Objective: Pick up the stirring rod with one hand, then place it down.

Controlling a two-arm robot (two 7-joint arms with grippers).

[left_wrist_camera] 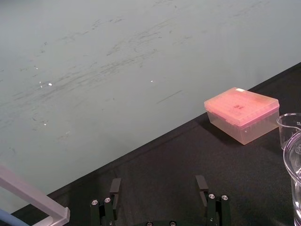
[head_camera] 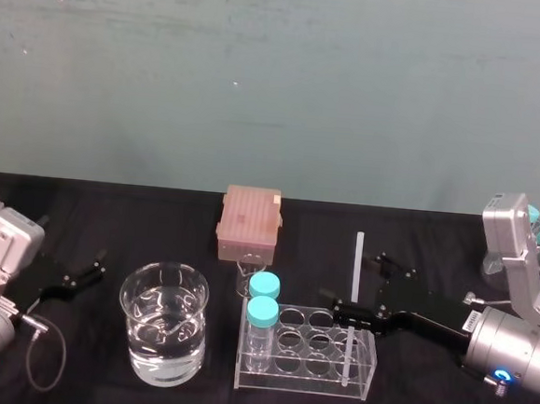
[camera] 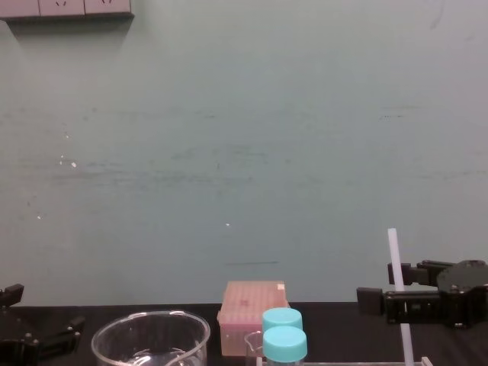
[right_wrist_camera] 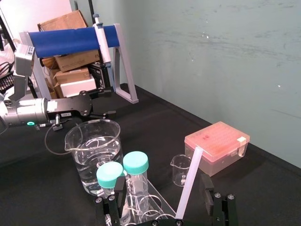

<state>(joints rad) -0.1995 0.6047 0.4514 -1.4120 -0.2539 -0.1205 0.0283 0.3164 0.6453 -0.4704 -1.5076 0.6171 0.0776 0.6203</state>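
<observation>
the stirring rod (head_camera: 357,265) is stood upright in the right end of the clear rack (head_camera: 302,388) on the bench (head_camera: 110,217), long axis vertical. it is straddled by the right hand (head_camera: 351,288), spread apart and not yet clamped. the left hand (head_camera: 82,276), likewise spread, is parked far left.

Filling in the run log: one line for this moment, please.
right tool: open, straddling rod | rod: upright in rack | left tool: open, parked left
</observation>
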